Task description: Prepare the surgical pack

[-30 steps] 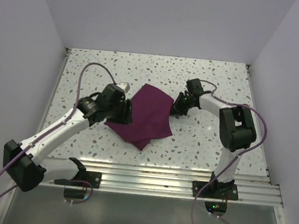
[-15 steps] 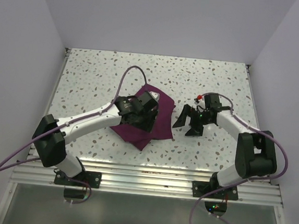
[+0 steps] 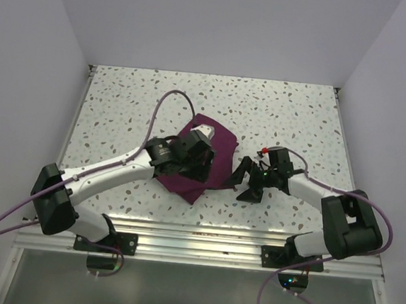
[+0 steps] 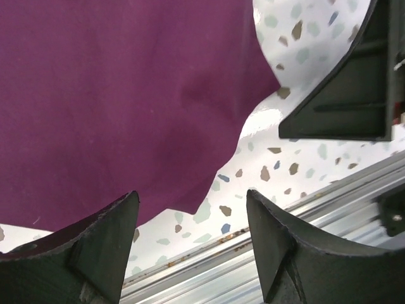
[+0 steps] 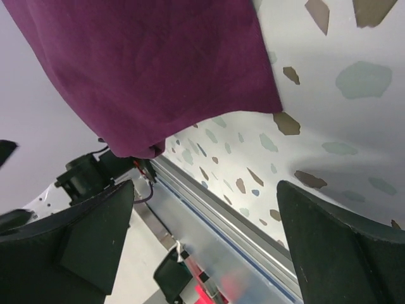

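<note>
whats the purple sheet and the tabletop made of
Surgical pack: soft cloth, matte maroon; it lies in gentle folds with a limp, wavy edge. Tabletop: hard, smooth, white with speckled chips, a terrazzo look, possibly printed laminate; slightly glossy, with faint reflections.

No text, label, brand mark or number can be read in any view. The surgical pack (image 3: 220,157) shows plain, unmarked cloth on its visible face. A small red spot (image 3: 265,152) on the right arm is possibly an indicator light; it bears no legible sign.
</note>
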`<state>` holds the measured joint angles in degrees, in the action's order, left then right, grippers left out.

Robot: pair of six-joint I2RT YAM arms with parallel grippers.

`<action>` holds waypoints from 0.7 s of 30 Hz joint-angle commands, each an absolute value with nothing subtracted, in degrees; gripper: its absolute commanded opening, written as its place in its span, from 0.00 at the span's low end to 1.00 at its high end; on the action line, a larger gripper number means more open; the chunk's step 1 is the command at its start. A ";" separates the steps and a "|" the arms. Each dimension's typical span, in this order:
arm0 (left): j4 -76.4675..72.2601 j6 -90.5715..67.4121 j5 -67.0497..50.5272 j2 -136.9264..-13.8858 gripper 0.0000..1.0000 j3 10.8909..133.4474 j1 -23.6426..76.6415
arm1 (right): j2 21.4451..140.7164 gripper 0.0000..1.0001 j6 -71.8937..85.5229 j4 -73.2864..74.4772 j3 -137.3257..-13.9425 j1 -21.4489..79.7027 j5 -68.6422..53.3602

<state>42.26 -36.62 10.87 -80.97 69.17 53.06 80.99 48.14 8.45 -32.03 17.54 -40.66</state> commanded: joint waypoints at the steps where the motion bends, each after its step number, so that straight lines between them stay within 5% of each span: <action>1: 38.76 -35.69 17.12 -84.72 0.73 68.29 56.86 | 80.42 0.99 48.35 10.00 -35.94 17.67 -36.92; 21: 36.12 -29.62 22.41 -98.61 0.75 72.42 58.71 | 76.11 0.99 45.09 13.18 -30.50 17.67 -36.65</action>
<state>39.72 -32.16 21.39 -97.89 69.76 58.59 77.58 45.82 13.06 -30.81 17.63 -36.97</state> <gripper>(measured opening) 0.750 0.986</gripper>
